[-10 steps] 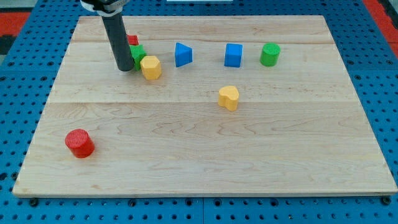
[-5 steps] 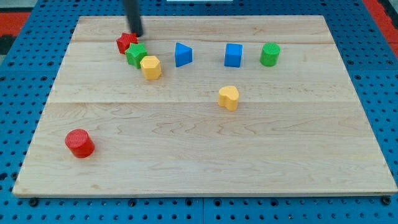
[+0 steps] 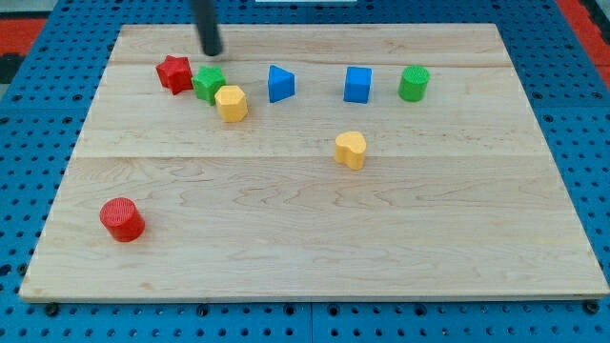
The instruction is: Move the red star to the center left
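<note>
The red star (image 3: 174, 73) lies near the board's upper left, just left of the green star (image 3: 209, 83) and touching or nearly touching it. My tip (image 3: 213, 52) stands above and to the right of the red star, above the green star, with a small gap to both. The rod runs up out of the view's top.
A yellow hexagon block (image 3: 232, 102) sits against the green star's lower right. A blue wedge (image 3: 280, 83), a blue cube (image 3: 357, 84) and a green cylinder (image 3: 414, 83) line the upper row. A yellow heart-like block (image 3: 350, 149) is mid-board. A red cylinder (image 3: 122, 218) is lower left.
My tip went from left of the green star up to the top of the board. The red star has slid left and slightly down, out from behind the green star.
</note>
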`<state>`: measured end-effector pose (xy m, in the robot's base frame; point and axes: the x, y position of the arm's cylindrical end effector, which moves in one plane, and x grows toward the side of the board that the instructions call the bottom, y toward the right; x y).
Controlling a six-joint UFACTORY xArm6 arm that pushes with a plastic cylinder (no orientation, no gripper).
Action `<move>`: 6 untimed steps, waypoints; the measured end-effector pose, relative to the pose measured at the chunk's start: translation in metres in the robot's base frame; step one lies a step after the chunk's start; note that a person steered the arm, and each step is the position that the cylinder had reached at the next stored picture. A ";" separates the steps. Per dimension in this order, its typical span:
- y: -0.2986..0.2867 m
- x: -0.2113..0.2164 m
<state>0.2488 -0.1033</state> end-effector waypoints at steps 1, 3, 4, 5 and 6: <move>-0.017 0.012; -0.078 0.049; -0.090 0.081; -0.093 0.107; -0.068 0.142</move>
